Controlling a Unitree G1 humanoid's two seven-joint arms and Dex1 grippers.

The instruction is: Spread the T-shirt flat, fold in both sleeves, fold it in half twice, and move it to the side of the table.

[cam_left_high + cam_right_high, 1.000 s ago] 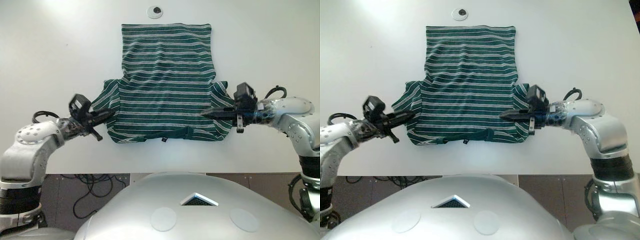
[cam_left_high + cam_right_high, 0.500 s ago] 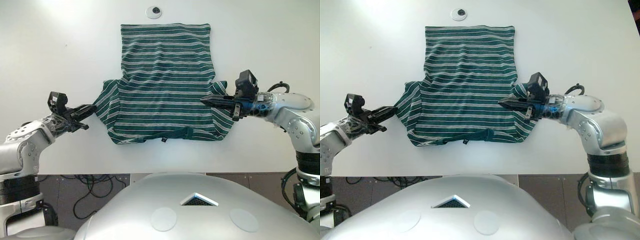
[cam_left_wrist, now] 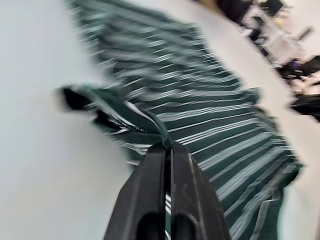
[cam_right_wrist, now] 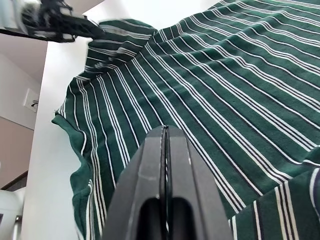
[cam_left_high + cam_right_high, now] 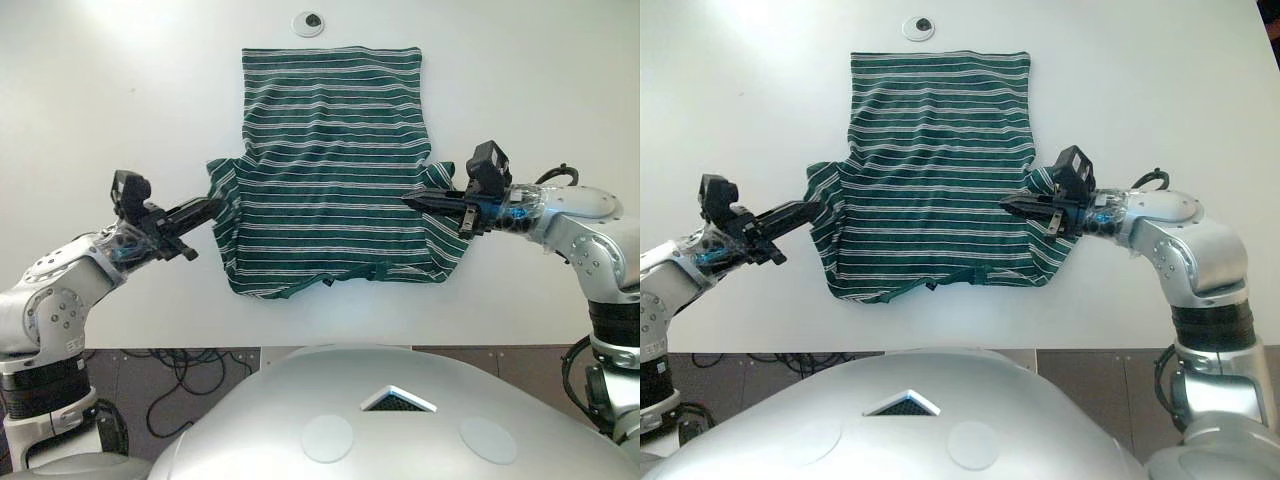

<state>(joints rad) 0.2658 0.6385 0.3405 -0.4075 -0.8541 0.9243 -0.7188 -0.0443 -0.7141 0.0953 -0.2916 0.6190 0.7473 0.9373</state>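
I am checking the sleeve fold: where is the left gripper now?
In the head views the left gripper sits on the robot's left, at the T-shirt's left edge, shut on the bunched sleeve, just above the white table.

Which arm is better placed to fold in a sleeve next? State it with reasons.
Left. The left gripper is shut at the bunched left sleeve, seemingly pinching it. The right gripper, shut, lies over the T-shirt's body, holding nothing visible.

No legible text, brand, number or sign anywhere, the striped T-shirt point(image 5: 330, 170) carried no readable lettering
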